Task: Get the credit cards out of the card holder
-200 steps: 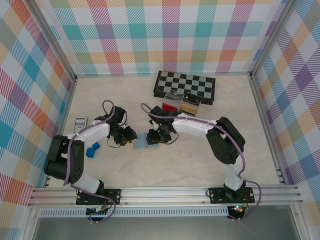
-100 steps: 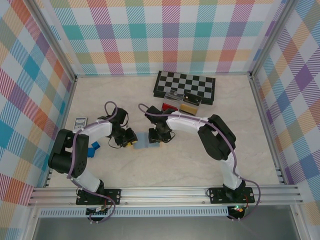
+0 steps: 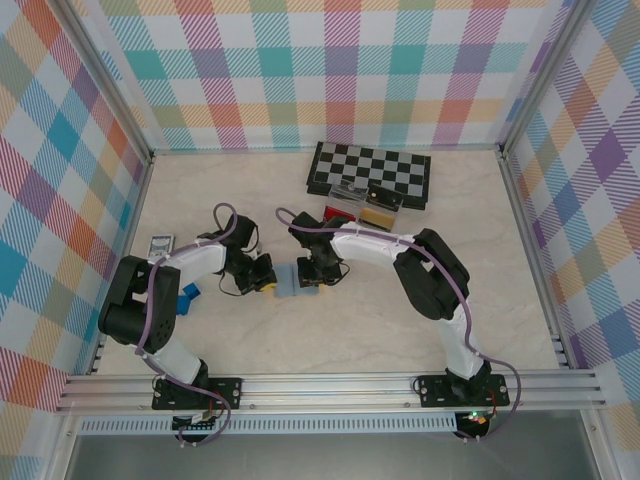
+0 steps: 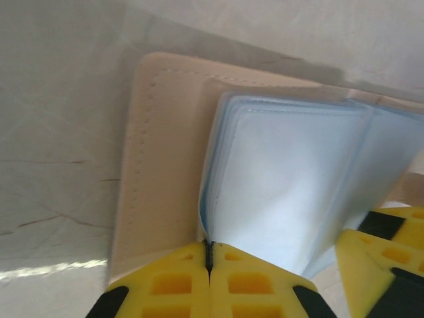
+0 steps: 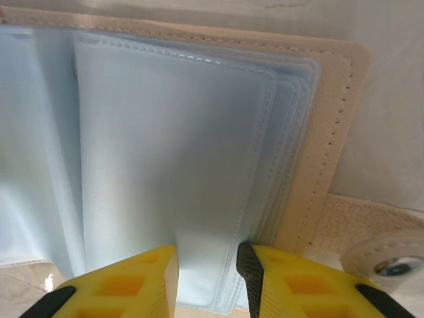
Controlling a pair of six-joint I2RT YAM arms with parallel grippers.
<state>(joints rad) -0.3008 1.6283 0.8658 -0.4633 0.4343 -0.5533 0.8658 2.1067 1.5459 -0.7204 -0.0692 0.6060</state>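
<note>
The card holder [image 3: 288,281] lies open on the table between my two grippers, its pale blue sleeves [image 4: 285,179] fanned over a tan cover [image 4: 162,152]. My left gripper [image 3: 266,280] is at its left side, jaws [image 4: 209,257] shut on the edge of one blue sleeve. On the right side, my right gripper [image 3: 309,276] is open a finger's width, its fingertips [image 5: 207,265] straddling the near corner of the top sleeve [image 5: 165,152]. The holder's tan tab with a snap [image 5: 391,265] lies to the right. The credit cards are hidden.
A chessboard [image 3: 370,172] lies at the back, with a clear tray [image 3: 360,212] of red and tan contents in front of it. A playing-card box [image 3: 159,246] and a small blue object [image 3: 185,300] sit on the left. Checked walls surround the table.
My left gripper has closed onto the sleeve edge. The right gripper's jaws have narrowed, and both arms have drawn in slightly toward the holder.
</note>
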